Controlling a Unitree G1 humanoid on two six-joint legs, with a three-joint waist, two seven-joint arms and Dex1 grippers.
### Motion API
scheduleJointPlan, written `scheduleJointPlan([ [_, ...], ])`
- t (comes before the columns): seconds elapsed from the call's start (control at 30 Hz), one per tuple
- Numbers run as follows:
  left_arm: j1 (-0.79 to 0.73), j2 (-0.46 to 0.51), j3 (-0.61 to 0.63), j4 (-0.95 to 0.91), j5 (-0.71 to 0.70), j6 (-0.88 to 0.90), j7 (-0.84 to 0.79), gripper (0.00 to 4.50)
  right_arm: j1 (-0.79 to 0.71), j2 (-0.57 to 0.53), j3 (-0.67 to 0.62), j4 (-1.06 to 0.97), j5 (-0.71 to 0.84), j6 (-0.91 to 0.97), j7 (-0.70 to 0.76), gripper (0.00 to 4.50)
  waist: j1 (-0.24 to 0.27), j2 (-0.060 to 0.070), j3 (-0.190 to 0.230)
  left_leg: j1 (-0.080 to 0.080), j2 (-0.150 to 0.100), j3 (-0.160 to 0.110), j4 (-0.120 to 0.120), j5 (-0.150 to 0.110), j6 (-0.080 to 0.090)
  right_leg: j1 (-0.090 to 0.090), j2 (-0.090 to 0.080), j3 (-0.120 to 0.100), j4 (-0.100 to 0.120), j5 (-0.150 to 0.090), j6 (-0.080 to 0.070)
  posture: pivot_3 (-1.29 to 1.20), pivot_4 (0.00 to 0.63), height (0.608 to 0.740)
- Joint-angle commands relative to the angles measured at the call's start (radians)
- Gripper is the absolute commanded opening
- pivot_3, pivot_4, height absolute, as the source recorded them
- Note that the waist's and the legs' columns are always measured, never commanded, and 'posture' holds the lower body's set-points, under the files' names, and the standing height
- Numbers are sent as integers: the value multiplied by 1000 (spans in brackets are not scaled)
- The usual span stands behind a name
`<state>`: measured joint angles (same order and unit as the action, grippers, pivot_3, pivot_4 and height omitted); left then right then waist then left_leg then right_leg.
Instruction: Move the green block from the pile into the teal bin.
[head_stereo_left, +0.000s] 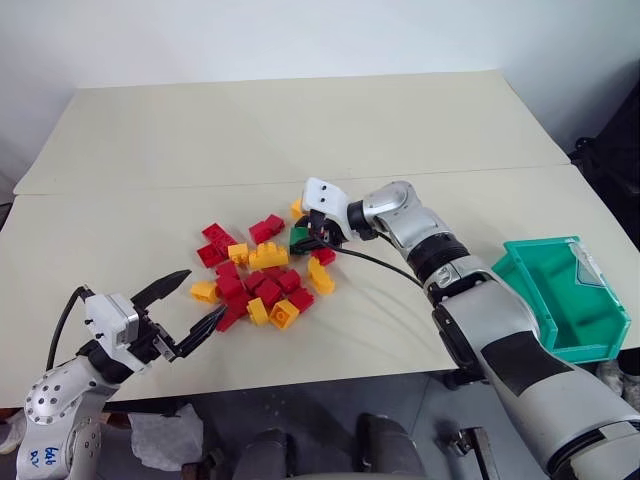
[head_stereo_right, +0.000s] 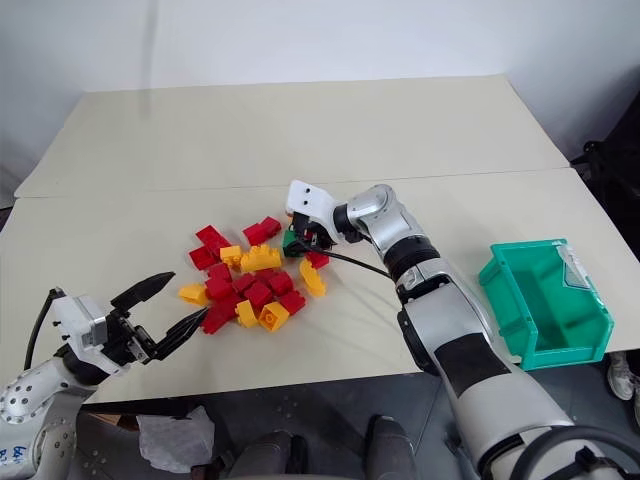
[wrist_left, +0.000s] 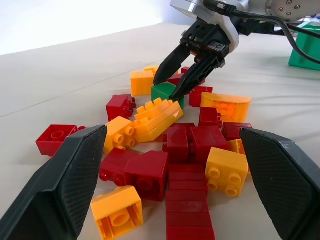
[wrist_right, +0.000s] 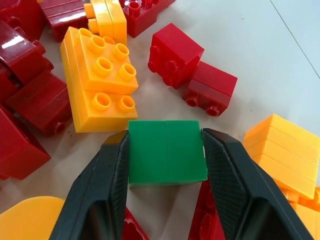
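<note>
1. The right gripper (wrist_right: 167, 165) has its two black fingers pressed on the two opposite sides of the green block (wrist_right: 167, 151), so it is grasping this block.
2. The green block sits at the far right edge of the pile (head_stereo_left: 255, 280), low among the other bricks; I cannot tell if it is lifted from the table or not.
3. Just beside the block lie a yellow brick with eight studs (wrist_right: 100, 80) and a red brick (wrist_right: 192, 70); another yellow brick (wrist_right: 280, 152) is on the other side of the fingers.
4. The right arm reaches over the table (head_stereo_left: 300, 130) from the right, and the gripper points to the left and down into the pile.
5. The left gripper (head_stereo_left: 185, 305) has its fingers spread wide apart and holds nothing. It hovers at the near left side of the pile, not touching any brick.
6. The teal bin (head_stereo_left: 590, 350) stands at the right edge of the table, well apart from the pile.
</note>
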<state>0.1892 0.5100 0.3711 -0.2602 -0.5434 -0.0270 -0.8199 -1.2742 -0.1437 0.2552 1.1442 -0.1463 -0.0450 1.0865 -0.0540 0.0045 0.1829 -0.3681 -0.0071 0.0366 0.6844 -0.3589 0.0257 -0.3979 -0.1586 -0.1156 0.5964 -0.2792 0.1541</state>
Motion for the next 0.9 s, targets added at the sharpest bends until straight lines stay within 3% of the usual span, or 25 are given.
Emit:
scheduleJointPlan([
  [0.03,-28,11,-10,-26,-11,12,1,4500,9,-19,-67,-43,57,9,-8,1849,0,0,0,0,0,0,0,0,0,0,0,0,0,0,0,0,150,740],
  [0.17,-104,19,-56,-65,-25,48,-6,4500,45,-86,-169,-199,174,43,61,1849,5,0,0,-1,0,0,0,0,0,0,0,0,0,0,0,0,150,740],
  [0.27,-181,15,-109,-84,-31,70,-16,4500,114,-167,-252,-410,286,209,94,1849,22,1,1,-2,0,-1,1,0,0,0,0,-1,-1,0,0,0,150,740],
  [0.43,-255,7,-156,-35,-32,87,-45,4500,309,-322,-265,-727,339,382,118,1849,26,1,1,-1,1,0,1,-1,-1,0,2,-2,-1,0,0,0,150,740],
  [0.53,-267,11,-157,26,-13,68,-74,4500,368,-327,-241,-843,377,559,77,1849,19,3,1,-1,1,2,1,-1,-1,0,2,-1,-1,0,0,0,150,740],
  [0.63,-248,21,-131,57,-3,51,-83,4500,371,-279,-153,-876,332,607,30,2421,3,3,2,1,1,7,1,0,-1,0,6,2,-2,1,-2,0,150,740],
  [0.83,-146,34,-74,37,5,27,-74,4500,298,-172,-45,-799,286,605,-27,4438,2,4,2,1,5,5,1,1,-5,-1,8,2,0,1,-6,0,150,740],
  [0.9,-107,34,-49,26,2,25,-61,4500,265,-137,-21,-751,269,584,-47,4475,7,4,2,0,5,4,1,1,-5,-2,7,2,0,1,-6,0,150,740],
])
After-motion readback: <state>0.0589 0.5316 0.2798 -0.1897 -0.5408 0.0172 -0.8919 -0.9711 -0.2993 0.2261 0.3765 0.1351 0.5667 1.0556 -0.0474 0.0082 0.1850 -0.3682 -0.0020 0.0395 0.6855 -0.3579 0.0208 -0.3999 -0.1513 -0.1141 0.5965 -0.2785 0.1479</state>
